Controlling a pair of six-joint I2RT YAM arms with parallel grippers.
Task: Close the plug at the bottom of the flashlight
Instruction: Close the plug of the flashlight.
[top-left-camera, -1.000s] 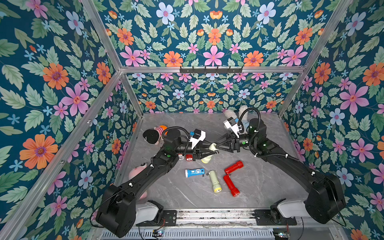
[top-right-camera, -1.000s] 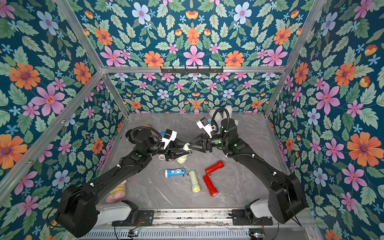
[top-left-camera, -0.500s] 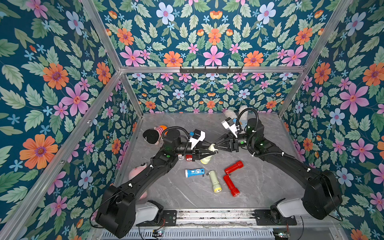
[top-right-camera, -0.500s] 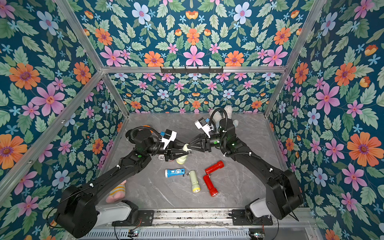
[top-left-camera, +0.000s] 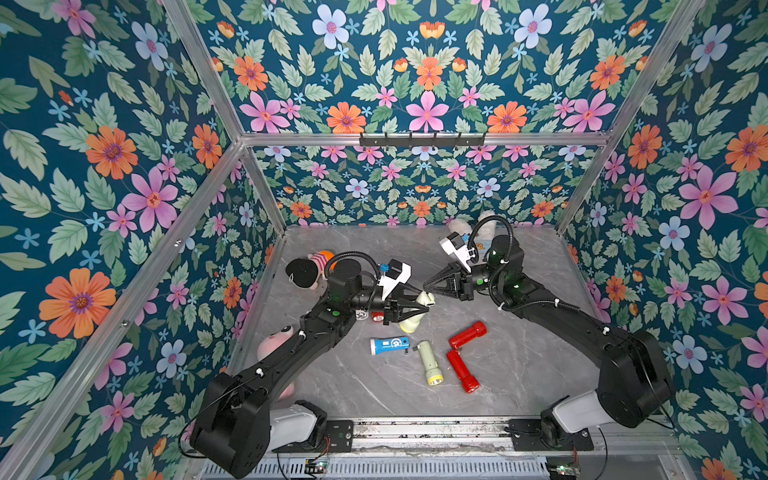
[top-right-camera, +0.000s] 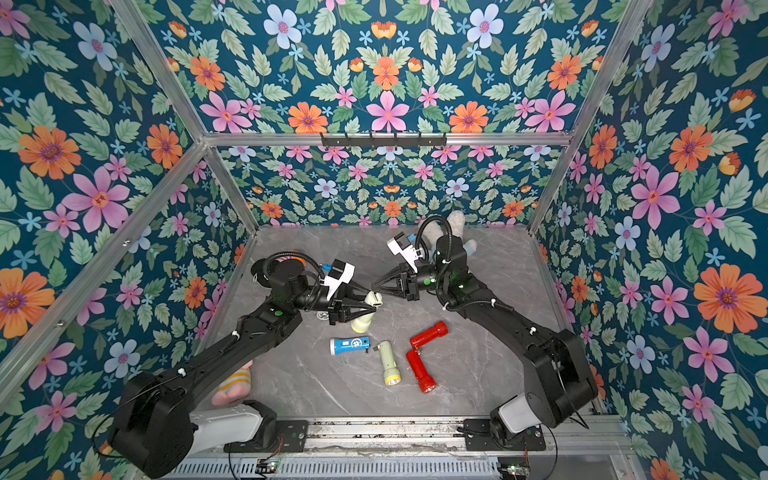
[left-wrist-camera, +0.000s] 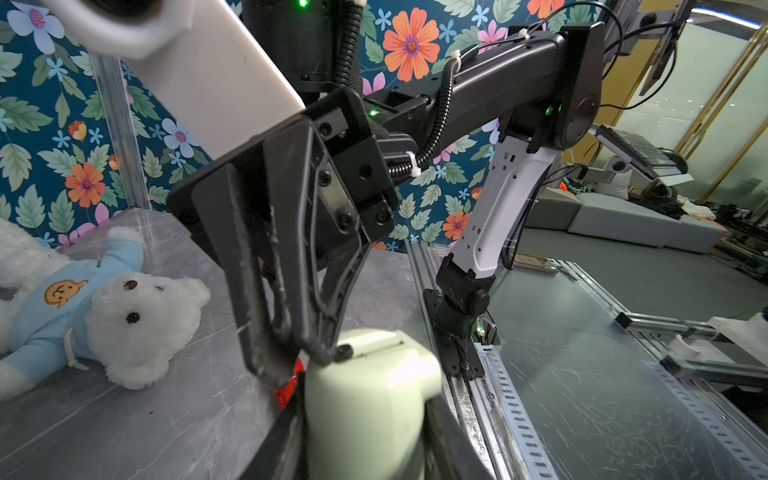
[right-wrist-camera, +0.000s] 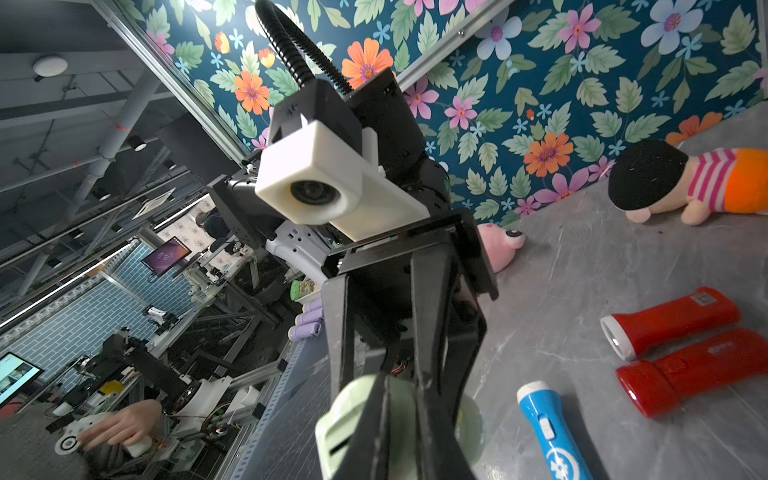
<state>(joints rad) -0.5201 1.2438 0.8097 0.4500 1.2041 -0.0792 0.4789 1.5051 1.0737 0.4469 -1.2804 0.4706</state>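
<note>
My left gripper (top-left-camera: 417, 309) (top-right-camera: 368, 307) is shut on a pale green flashlight (top-left-camera: 409, 324) (top-right-camera: 360, 322), held tilted above the table with its bottom end (top-left-camera: 426, 297) up and facing the right arm. In the left wrist view the flashlight (left-wrist-camera: 365, 411) sits between my left gripper's (left-wrist-camera: 365, 440) two fingers, with the plug (left-wrist-camera: 374, 338) lying nearly flat on its end face. My right gripper (top-left-camera: 426, 286) (top-right-camera: 372, 286) (right-wrist-camera: 390, 415) is nearly shut, with a small gap between its fingers. Its tips touch the edge of that end face.
On the table in front lie a blue flashlight (top-left-camera: 388, 345), a yellow-green flashlight (top-left-camera: 430, 361) and two red flashlights (top-left-camera: 467, 334) (top-left-camera: 459, 370). A black-haired doll (top-left-camera: 307, 270), a pink plush (top-left-camera: 276, 345) and a white bear (left-wrist-camera: 124, 316) lie near the walls.
My right gripper's jaws have closed from half open to nearly shut and its tips have moved against the flashlight's bottom end. The left arm and the flashlight have held still.
</note>
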